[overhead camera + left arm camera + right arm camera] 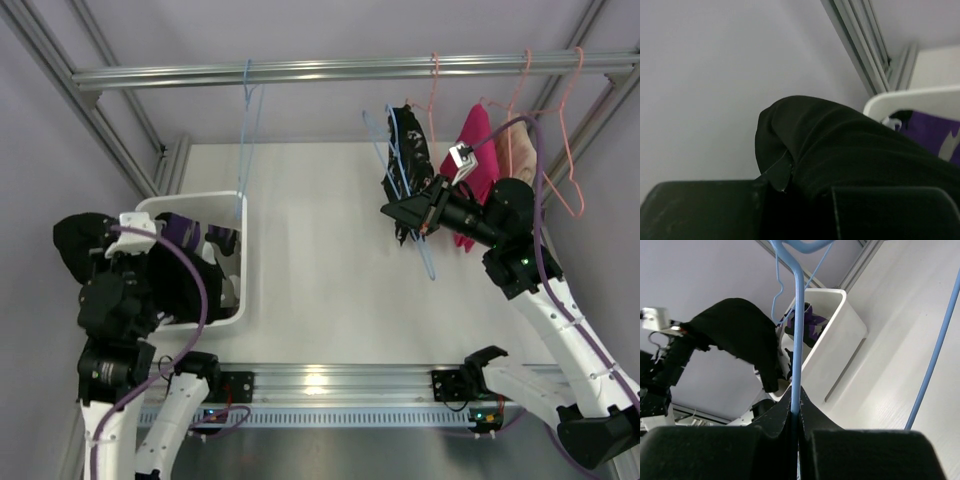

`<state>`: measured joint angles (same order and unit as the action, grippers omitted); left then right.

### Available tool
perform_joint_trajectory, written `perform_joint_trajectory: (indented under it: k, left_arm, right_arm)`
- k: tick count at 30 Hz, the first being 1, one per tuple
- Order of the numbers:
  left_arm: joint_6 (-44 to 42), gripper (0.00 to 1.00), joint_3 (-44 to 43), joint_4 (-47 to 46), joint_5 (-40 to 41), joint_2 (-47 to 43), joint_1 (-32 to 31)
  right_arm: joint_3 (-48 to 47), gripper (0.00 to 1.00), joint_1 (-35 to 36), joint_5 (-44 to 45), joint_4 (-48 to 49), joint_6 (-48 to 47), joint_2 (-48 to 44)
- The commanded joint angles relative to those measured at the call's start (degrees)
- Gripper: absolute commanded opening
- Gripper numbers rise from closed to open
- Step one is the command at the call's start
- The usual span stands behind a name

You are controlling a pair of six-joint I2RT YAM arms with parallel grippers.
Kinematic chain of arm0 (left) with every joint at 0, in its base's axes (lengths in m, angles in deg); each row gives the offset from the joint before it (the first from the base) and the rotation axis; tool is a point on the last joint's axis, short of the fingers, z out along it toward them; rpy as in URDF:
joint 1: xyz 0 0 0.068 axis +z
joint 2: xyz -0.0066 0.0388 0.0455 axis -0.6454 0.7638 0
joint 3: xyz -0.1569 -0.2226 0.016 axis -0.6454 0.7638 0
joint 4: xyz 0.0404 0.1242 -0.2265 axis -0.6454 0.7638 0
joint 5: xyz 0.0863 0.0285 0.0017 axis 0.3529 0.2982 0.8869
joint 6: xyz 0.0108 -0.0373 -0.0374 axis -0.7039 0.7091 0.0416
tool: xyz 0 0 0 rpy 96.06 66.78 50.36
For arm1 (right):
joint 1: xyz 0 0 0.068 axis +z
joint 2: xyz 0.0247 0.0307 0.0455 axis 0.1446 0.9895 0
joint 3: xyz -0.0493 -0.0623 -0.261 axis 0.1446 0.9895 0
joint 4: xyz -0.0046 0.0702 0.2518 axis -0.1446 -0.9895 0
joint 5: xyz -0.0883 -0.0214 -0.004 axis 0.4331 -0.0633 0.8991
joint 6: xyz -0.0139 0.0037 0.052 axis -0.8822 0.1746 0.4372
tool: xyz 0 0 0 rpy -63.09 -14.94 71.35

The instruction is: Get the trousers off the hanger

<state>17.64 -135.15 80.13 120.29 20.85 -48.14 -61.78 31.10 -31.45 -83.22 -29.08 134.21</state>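
Black trousers [78, 245], white table [330, 270], pale grey walls [300, 30]

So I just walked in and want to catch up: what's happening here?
The left gripper holds the black trousers raised by the white bin, where the camouflage trousers already lie. The right gripper is shut on a blue hanger below the rail, with a dark garment hanging right beside it.

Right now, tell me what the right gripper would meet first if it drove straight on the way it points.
Past the blue hanger it grips, the right gripper would probably meet the white bin first; depth is unclear.
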Motion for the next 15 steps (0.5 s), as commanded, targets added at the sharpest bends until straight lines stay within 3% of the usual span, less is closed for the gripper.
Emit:
perform_joint_trajectory:
  k: [1, 11, 15]
  left_arm:
    - [2.37, 0.0, 3.04, 3.4, 1.28, 5.55, 0.21]
    - [16.44, 0.0, 8.59, -2.22, -11.45, 25.05, 1.0]
    - [21.36, 0.0, 10.25, -2.93, -20.59, 31.74, 6.95]
  right_arm:
    - [-1.58, 0.0, 0.94, 0.64, 0.31, -1.52, -1.38]
    - [-4.21, 0.0, 1.03, 0.21, 0.23, -2.22, 0.03]
    - [-6.32, 0.0, 1.12, 0.91, -1.35, -2.49, 0.38]
